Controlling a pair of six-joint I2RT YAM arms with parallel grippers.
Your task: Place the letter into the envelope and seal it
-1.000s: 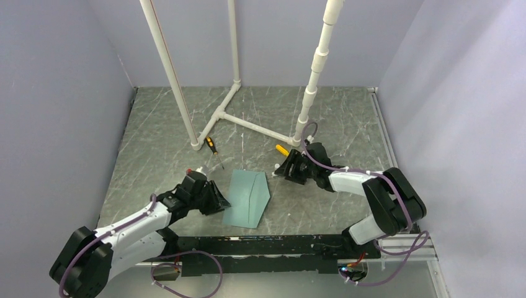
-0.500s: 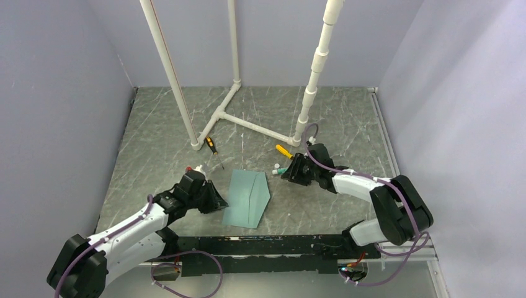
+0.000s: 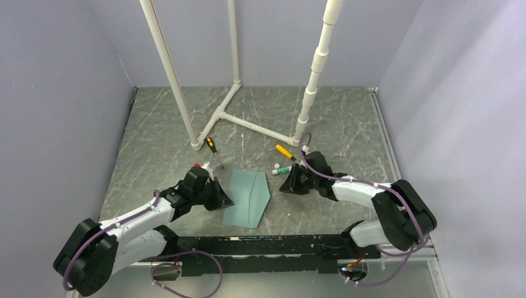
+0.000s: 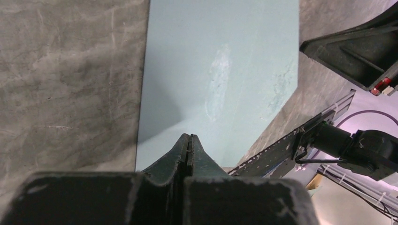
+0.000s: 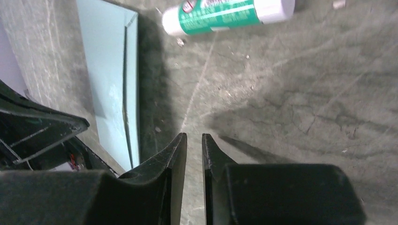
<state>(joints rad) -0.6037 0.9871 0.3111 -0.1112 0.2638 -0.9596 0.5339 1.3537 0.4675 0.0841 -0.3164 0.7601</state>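
Currently envelope (image 3: 247,198) lies flat on desk (image 3: 161,136) between both claws, its pointed side toward right arm. Left claw (image 4: 189,139) closed, tips pressed together, at envelope's left edge. Right claw (image 5: 194,137) barely open, narrow gap, nothing in it, over desk beside envelope. Green-white tube (image 5: 227,14) nearby.

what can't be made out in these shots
The letter: in no view; whether it is inside the envelope cannot be told.
Near edge of the envelope: left wrist view, behind the left gripper.
Label of the green tube: right wrist view, cut by the top edge, blurred.
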